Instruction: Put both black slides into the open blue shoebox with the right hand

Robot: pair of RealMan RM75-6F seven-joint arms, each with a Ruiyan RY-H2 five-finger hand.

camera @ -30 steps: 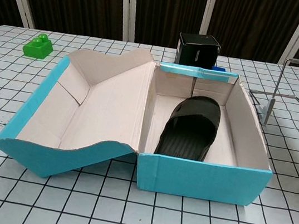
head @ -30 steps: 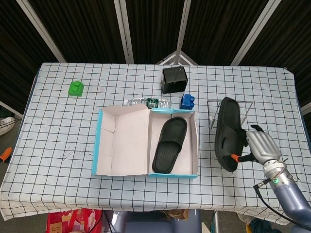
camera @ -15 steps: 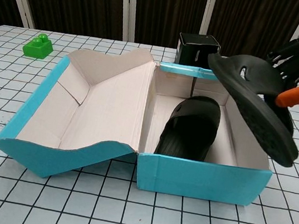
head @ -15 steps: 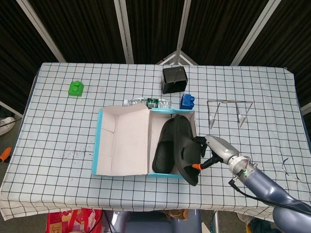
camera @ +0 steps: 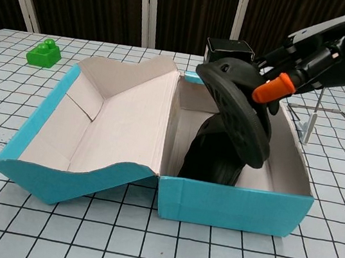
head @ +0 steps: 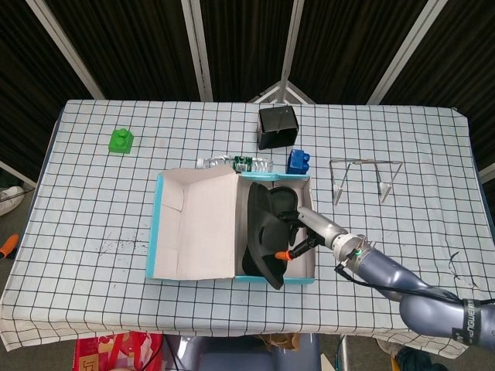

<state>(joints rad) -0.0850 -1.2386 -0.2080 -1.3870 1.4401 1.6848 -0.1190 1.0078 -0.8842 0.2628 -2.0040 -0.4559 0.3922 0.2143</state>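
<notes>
Blue shoebox (head: 158, 232) sits mid-table, one slide (camera: 209, 167) lying flat inside its right compartment. Above it the right hand (camera: 299, 60) grips the second slide (camera: 237, 109), tilted on edge over that compartment.

Right hand (camera: 304, 54) with tilted black slide (camera: 237, 109) above open blue shoebox (camera: 232, 206).

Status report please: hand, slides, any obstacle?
Right robot hand holds second slide tilted over box. First slide already inside, underneath. Left robot hand not in view.
</notes>
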